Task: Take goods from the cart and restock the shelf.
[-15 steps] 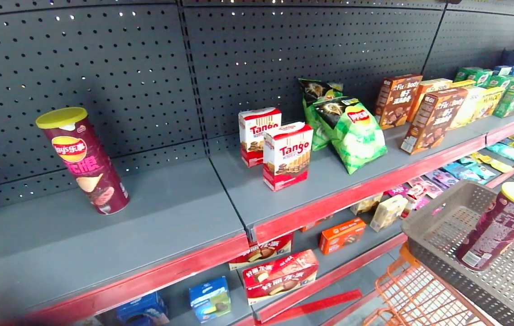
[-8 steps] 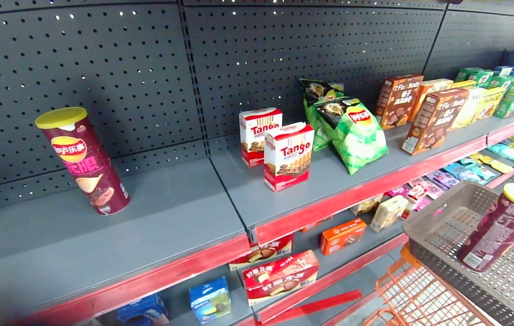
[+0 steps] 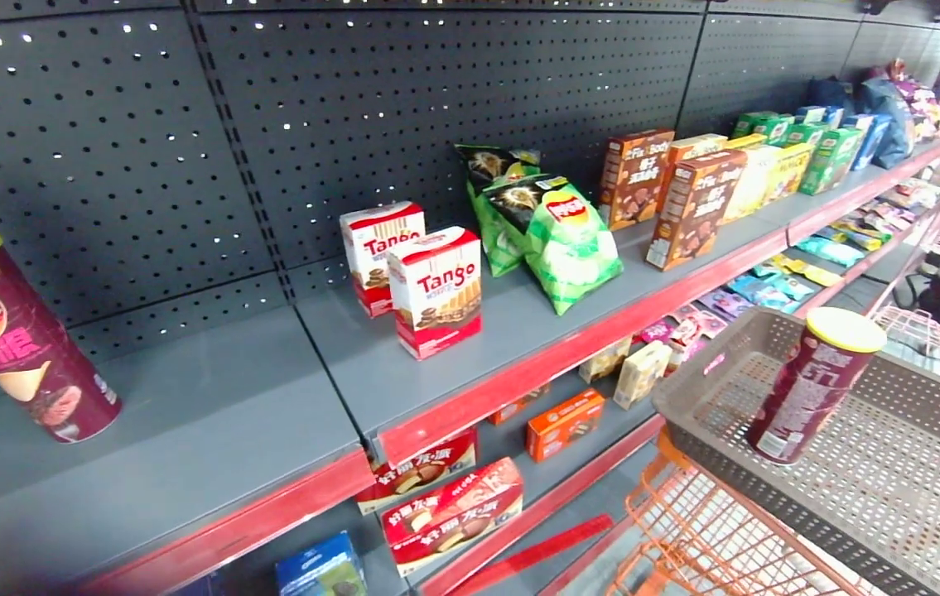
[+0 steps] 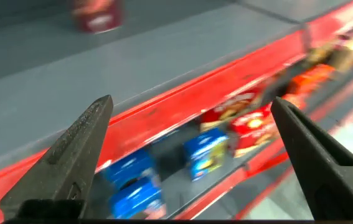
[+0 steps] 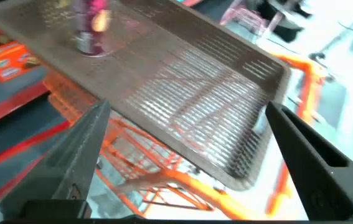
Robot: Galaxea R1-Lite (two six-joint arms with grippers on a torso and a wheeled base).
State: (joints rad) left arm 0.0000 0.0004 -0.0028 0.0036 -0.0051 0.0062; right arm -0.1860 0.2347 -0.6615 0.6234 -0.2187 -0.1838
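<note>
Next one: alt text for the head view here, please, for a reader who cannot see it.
A maroon chip canister with a yellow lid stands in the brown perforated basket on the orange cart at the right. A matching canister stands at the left on the grey shelf, with wafer boxes, green chip bags and brown boxes farther along.

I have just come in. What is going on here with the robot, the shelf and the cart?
The robot is restocking a store shelf from an orange cart, and at this moment it holds nothing. One purple chip can stands on the shelf at the left. A second can stands upright in the cart's grey basket. The left hand is open and faces the shelf's red front edge. The right hand is open in front of the basket.
</note>
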